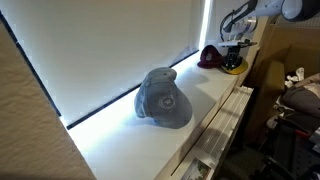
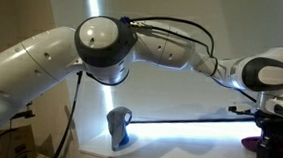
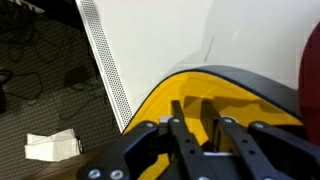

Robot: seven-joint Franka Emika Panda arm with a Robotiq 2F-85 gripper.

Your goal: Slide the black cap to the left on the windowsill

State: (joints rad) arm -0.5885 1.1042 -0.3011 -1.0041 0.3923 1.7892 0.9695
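The long, glossy white table (image 1: 120,137) runs beneath a window whose white blind (image 1: 110,50) is drawn down, with a bright strip of daylight at its foot. A grey-blue cap (image 1: 165,98) sits about midway along it. The black cap (image 1: 210,57) lies at the far end, close to the front edge, showing its yellow brim (image 3: 215,95) beside a maroon cap. The white arm (image 2: 104,46) reaches over to it. The fingers (image 3: 178,135) are down at the brim, close together with yellow showing in the gap, and I cannot tell whether they pinch it. Beside the table's edge is a perforated grille (image 3: 100,60). On the dark floor below lie cables (image 3: 30,60) and a crumpled white scrap (image 3: 50,145).
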